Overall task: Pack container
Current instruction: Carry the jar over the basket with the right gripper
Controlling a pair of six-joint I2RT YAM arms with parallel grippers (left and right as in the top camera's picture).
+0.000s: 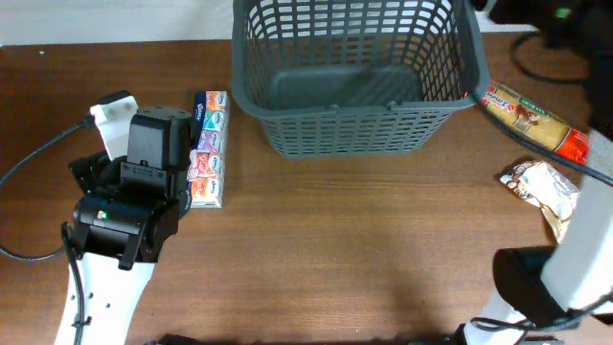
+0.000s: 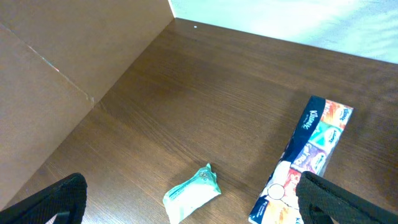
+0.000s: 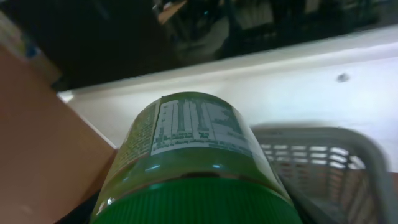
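The basket [image 1: 354, 129] stands just beyond the right fingers [image 3: 78, 211], which pinch a green-lidded jar [image 3: 193, 149]. The left fingers [image 2: 56, 199] are spread wide over the wooden worktop [image 1: 383, 249], with a tissue pack [image 2: 311, 149] beside them.

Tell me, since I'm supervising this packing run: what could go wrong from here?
The green-lidded jar is held tilted beside the basket; it could clip the rim or slip.
The open left end effector hangs over the small green packet, one finger by the tissue pack; closing now would catch neither.
A black cable crosses the snack packet and could snag.
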